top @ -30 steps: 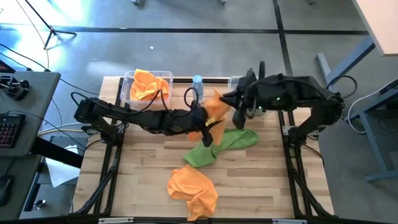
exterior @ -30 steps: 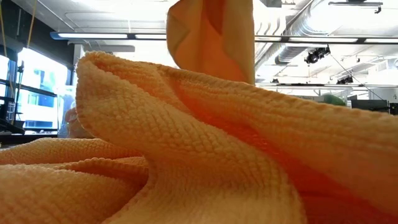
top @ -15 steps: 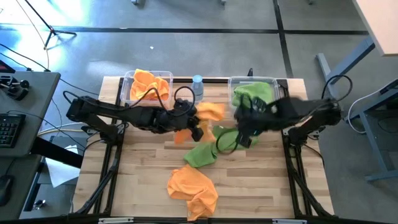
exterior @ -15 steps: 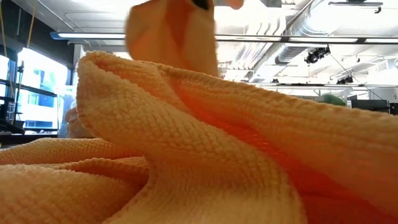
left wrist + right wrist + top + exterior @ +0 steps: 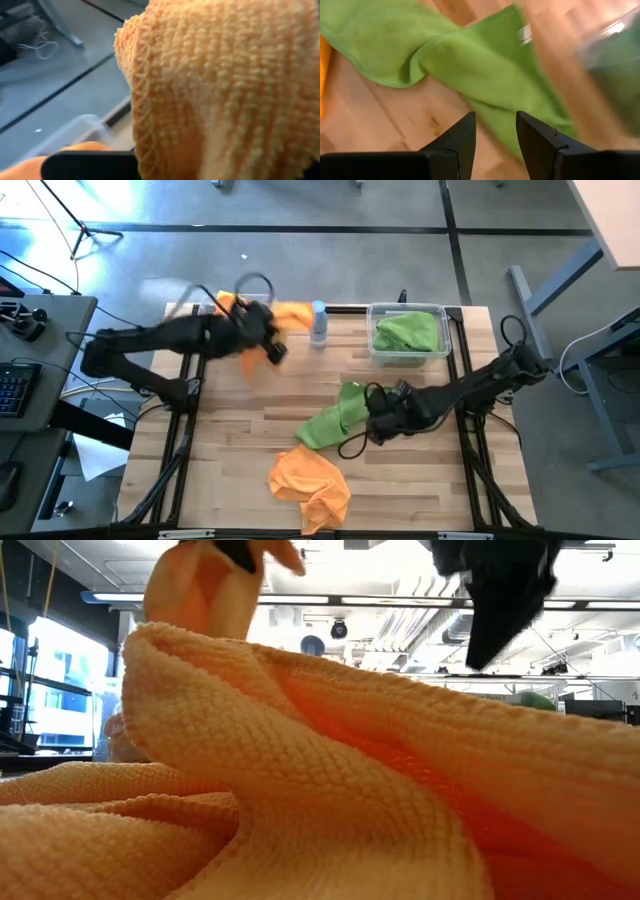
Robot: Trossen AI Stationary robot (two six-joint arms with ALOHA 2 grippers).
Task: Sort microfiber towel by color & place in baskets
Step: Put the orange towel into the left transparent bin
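Observation:
My left gripper is shut on an orange microfiber towel at the far left of the table, beside the left basket, which holds orange cloth. The towel fills the left wrist view. My right gripper stands open just above the table, at the right end of a green towel that lies flat and crumpled mid-table. Its fingers touch nothing. The right basket holds green towels. More orange towels lie heaped near the front edge. My left gripper holds the orange towel lifted clear of the table. The cloth itself covers the fingers in the left wrist view, so which part they have cannot be told. A stitched edge hangs in front of the camera.
A small translucent bottle with a blue cap stands between the two baskets at the far edge. The heaped orange cloth fills most of the low view. Bare wood lies left of the towels.
My left gripper has carried the orange towel from mid-table toward the far left, to beside the left basket, with the cloth lifted clear throughout. My right gripper has come down from beside my left gripper toward the near edge, to the green towel on the table.

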